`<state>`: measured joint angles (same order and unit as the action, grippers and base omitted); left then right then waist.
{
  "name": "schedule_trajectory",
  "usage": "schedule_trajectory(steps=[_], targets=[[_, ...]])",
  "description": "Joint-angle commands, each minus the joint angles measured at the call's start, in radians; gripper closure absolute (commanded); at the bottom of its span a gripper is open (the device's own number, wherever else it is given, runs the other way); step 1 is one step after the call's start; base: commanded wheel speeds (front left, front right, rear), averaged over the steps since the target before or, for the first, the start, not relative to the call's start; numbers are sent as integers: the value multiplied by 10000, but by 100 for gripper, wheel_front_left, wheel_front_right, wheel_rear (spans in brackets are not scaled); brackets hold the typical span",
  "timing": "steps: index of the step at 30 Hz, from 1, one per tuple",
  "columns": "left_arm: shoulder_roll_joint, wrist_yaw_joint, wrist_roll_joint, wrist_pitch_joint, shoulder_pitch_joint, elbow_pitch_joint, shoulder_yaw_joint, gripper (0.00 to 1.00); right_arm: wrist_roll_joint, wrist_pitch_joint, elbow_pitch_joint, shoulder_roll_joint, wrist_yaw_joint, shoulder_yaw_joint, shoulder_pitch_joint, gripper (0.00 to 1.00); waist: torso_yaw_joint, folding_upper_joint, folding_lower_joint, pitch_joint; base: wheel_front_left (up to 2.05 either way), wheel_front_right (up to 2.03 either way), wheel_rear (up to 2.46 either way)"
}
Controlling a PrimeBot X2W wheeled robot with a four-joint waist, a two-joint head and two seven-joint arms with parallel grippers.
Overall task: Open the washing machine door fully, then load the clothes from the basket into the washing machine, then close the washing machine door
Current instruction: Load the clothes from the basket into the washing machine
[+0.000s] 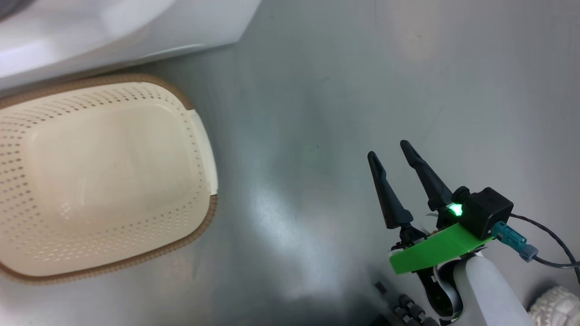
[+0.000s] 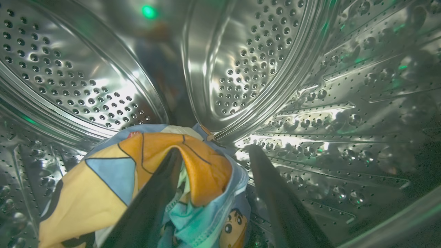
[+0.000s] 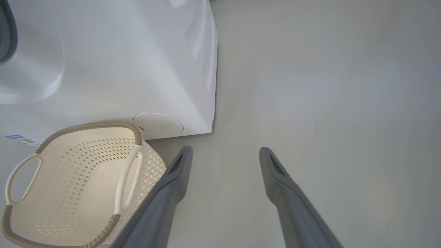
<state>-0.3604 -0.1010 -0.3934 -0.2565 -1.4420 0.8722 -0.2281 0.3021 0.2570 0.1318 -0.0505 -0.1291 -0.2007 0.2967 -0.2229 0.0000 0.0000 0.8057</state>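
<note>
1. Since my left gripper [image 2: 213, 150] is deep inside the drum [image 2: 103, 86], I judge the loading all but done. The clothes [image 2: 203, 168] lie in it, bunched against the perforated steel wall.
2. On that arm the fingers are spread apart and grip nothing. One finger [image 2: 151, 199] lies across the bundle with an orange fold curling over its tip. The other is clear of the cloth, over bare steel.
3. What the next move turns on is that the bundle sits under and to one side of the fingers, touching one of them. I think it calls for a straight pull back along the fingers' own axis. The fold on that tip could drag out with it.
4. Meanwhile my right gripper [image 1: 389, 150] hangs over the floor [image 1: 317, 90], fingers parted and empty. It is well apart from the basket [image 1: 108, 167] and off the front corner of the washer [image 3: 137, 62].
5. I see the basket on the floor, tight against the washer's foot, with nothing in it.
6. With an arm in the drum, the door must be open. Where it stands from either arm I cannot tell, so I cannot say which arm is nearer for closing.
7. By my count there is one washer, one basket with two white handles [image 3: 126, 181], two grippers and one bundle of clothes. The bundle has light-blue printed cloth and at least one orange-yellow piece; the number of garments is unclear.
</note>
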Motion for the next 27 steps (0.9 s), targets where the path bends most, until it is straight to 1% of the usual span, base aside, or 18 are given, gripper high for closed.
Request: schedule_trajectory(steps=[1, 4, 7, 10, 19, 22, 27], targets=[[-402, 73, -28, -51, 240, -313, 164, 0, -128, 48, -114, 3, -16, -128, -260, 0, 301, 0, 0, -307, 0, 0, 0], [-272, 165, 38, -52, 804, -641, 289, 0, -255, 48, -76, 3, -16, 8, -261, 0, 514, 0, 0, -554, 0, 0, 0], [-193, 184, 193, -52, 1430, -1040, 342, 0, -360, 48, -32, 3, -16, 109, -307, 0, 709, 0, 0, -844, 0, 0, 0], [-62, 180, 129, -52, 2029, -1351, 572, 0, -440, 48, 49, 3, -16, 152, -367, 0, 870, 0, 0, -1130, 0, 0, 0], [278, 221, 90, -52, 3766, -2282, 1221, 0, -581, 48, 215, 3, -16, 308, -556, 0, 1163, 0, 0, -1955, 0, 0, 0], [441, 208, 133, -52, 4466, -2712, 1423, 0, -625, 48, 249, 3, -16, 366, -631, 0, 1229, 0, 0, -2266, 0, 0, 0], [882, 226, 187, -53, 5680, -3484, 1861, 0, -675, 48, 352, 3, -16, 601, -818, 0, 1387, 0, 0, -2871, 0, 0, 0]])
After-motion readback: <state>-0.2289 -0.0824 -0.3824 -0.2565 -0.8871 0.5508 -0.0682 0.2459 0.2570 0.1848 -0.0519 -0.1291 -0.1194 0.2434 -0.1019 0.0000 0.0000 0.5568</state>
